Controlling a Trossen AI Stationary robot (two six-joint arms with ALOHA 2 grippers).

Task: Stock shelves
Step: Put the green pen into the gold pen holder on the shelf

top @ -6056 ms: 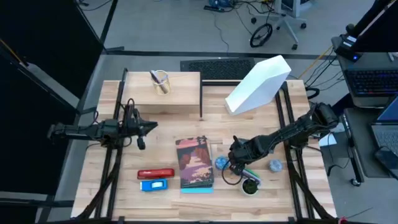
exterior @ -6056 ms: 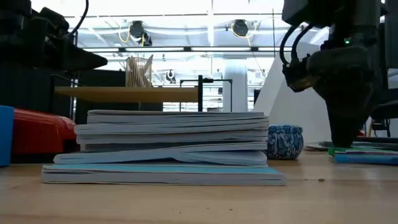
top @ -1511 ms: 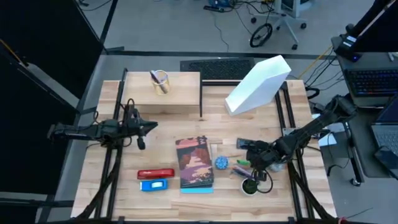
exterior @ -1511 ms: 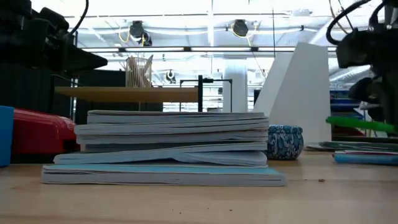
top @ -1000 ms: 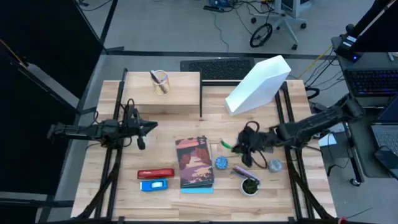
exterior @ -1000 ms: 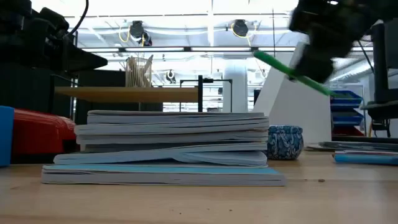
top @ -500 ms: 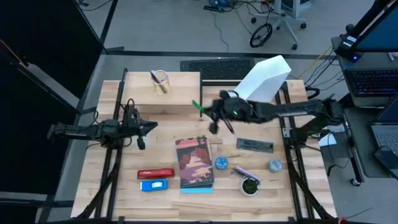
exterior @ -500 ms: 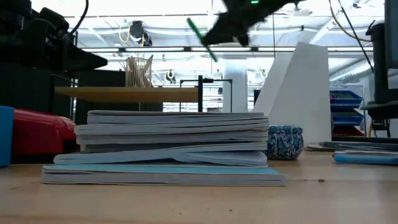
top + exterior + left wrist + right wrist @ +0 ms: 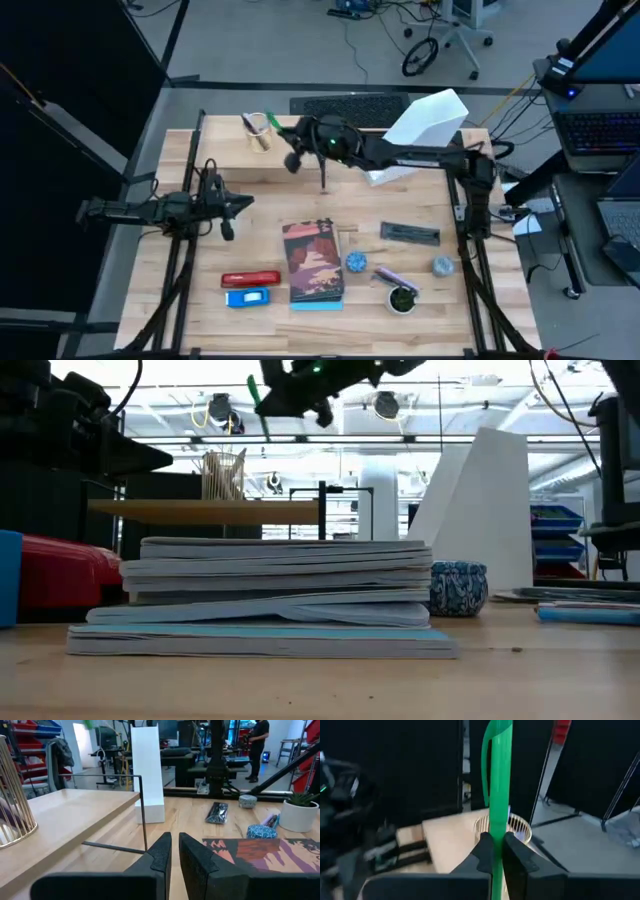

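right hand [image 9: 493,851] gripping green pen [image 9: 499,785], apparently above shelf [image 9: 290,135]

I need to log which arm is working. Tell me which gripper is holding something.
The right gripper: it pinches a green pen above the wire cup on the shelf. The left gripper holds nothing.

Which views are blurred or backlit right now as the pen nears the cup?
Low view: bright ceiling lights silhouette the right claw and its green pen, both motion-smeared. Right wrist view: pen sharp, wire cup behind it soft. High view: evenly lit, cup clear.
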